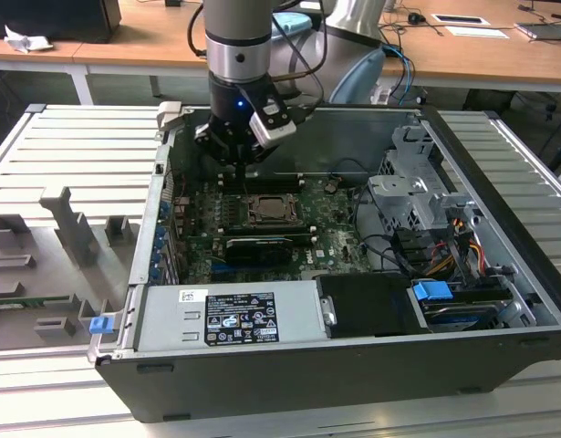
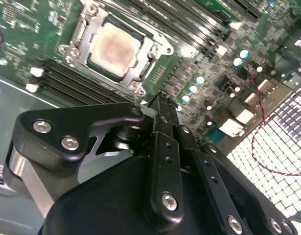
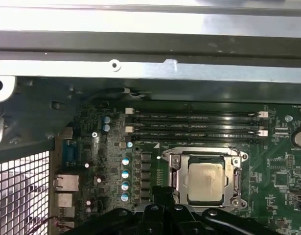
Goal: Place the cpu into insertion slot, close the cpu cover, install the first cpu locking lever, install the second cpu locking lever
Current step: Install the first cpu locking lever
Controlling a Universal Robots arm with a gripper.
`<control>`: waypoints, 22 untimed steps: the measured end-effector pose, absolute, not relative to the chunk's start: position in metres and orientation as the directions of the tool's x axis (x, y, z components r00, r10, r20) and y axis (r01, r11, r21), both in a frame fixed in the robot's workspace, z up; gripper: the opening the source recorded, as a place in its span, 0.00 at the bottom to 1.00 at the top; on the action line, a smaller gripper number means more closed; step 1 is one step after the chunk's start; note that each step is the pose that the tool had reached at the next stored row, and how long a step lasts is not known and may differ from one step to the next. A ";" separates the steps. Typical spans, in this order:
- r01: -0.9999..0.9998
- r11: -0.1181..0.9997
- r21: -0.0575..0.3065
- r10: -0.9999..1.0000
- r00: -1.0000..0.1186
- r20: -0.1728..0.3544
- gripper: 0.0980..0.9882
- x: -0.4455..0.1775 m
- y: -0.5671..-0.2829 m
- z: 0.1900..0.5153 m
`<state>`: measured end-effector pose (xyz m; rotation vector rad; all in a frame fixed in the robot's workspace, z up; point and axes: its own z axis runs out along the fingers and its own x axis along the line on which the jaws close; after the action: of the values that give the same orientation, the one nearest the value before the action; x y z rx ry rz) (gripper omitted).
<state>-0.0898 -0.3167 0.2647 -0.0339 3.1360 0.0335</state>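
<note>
Wooden desks (image 1: pixel 481 57) run along the back, and in front of them a ribbed grey metal table (image 1: pixel 79 151) carries the open computer case (image 1: pixel 353 360) you are working in. Inside it lies the green motherboard (image 1: pixel 330 245), with a silver power supply (image 1: pixel 230 315) along the near wall, a drive cage (image 1: pixel 417 196) with loose cables (image 1: pixel 462 242) on the exterior view's right, and a black graphics card (image 1: pixel 254 248) just in front of the insertion slot (image 1: pixel 258 219). You see the cpu (image 3: pixel 205 182) (image 2: pixel 114 47) already sitting flat in that slot, with the cpu cover (image 3: pixel 204 155) lying down around its pale top. Your gripper (image 1: pixel 237 167) (image 2: pixel 162 100) (image 3: pixel 162 192) hangs low over the board just beside the socket, near the long memory slots (image 3: pixel 194 125), its fingers pressed together with nothing between them. Grey fixture blocks (image 1: pixel 70 228) stand on the table at the exterior view's left, right beside the case.
</note>
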 end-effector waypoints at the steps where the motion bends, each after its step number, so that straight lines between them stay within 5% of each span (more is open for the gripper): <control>1: -0.022 1.000 0.021 -0.021 -1.000 -0.005 0.01 -0.093 -0.317 0.264; 22: -0.022 1.000 0.021 -0.022 -1.000 -0.005 0.01 -0.096 -0.289 0.258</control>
<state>-0.0959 -0.2890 0.2584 -0.0347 3.1362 0.0326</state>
